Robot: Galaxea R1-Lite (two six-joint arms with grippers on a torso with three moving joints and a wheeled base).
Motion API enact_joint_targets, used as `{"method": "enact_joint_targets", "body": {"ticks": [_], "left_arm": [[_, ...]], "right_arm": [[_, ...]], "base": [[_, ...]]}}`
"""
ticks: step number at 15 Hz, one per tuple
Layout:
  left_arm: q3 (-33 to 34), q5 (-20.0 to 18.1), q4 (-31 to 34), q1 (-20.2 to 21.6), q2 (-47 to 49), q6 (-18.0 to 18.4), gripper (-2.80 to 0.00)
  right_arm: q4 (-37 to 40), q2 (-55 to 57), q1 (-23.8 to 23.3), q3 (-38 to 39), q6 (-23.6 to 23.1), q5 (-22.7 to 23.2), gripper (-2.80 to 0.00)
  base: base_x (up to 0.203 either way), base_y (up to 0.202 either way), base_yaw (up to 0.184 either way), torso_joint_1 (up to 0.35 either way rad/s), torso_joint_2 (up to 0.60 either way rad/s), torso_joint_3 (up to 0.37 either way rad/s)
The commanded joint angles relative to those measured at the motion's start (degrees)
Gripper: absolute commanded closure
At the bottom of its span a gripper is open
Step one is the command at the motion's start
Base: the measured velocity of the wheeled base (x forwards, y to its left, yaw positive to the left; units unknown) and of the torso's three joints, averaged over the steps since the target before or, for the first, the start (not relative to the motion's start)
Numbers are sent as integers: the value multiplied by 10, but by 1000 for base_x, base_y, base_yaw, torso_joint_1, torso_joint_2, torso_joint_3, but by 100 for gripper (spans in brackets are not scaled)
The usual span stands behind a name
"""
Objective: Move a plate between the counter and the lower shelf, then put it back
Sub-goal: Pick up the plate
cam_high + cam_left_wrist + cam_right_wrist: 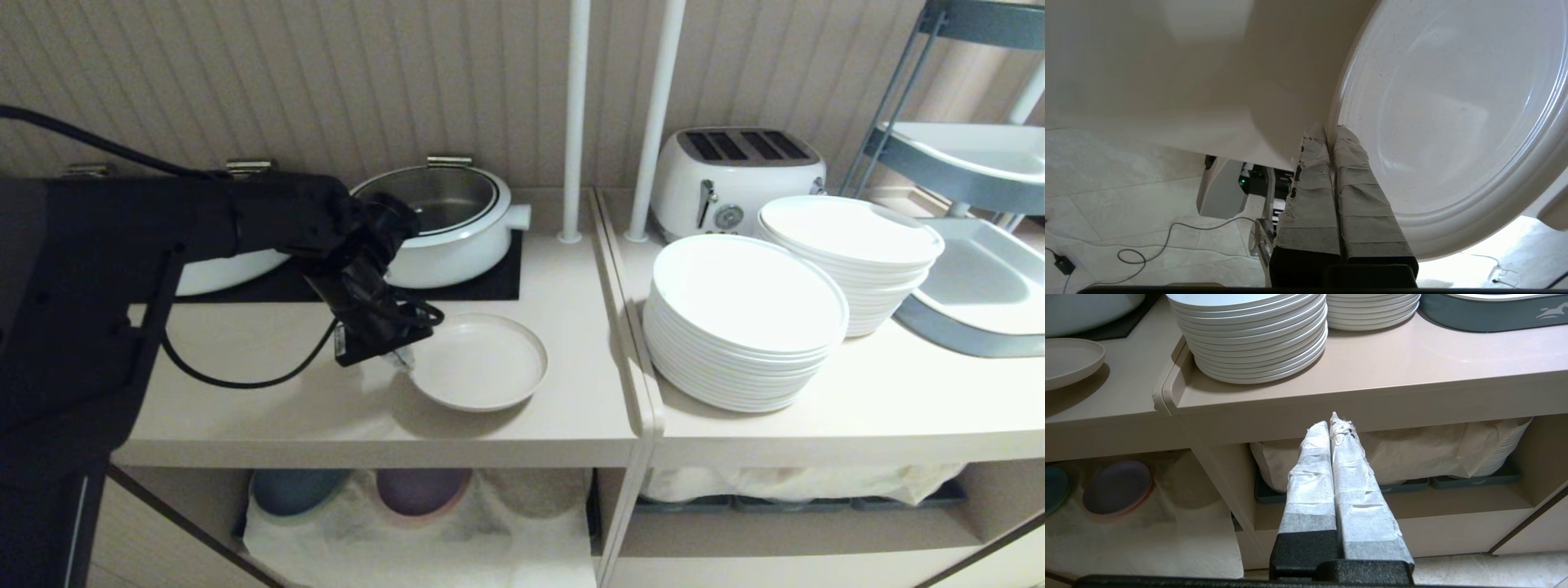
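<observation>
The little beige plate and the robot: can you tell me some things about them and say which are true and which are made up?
1. The left gripper pinches the plate by its rim. True.
2. The plate sits down on the lower shelf. False: it is up at the counter.
3. The right gripper holds a white plate. False: it is shut and empty, in front of the cabinet.
4. A blue plate and a purple plate lie on the lower shelf. True.

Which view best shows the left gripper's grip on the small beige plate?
Left wrist view: the left gripper is shut on the plate rim. Head view shows the plate whole, the grip small. Right wrist view shows only the plate's edge.
</observation>
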Motion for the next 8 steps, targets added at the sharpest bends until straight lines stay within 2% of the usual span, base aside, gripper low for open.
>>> {"method": "enact_joint_targets", "body": {"ticks": [1,8], "left_arm": [[9,-2,2,0,-12,-2,0],[85,-16,2,8,-79,-1,0]], "right_arm": [[0,0,0,0,0,0,0],[0,0,0,0,0,0,0]], "base": [[0,0,0,0,0,0],[0,0,0,0,0,0]]}}
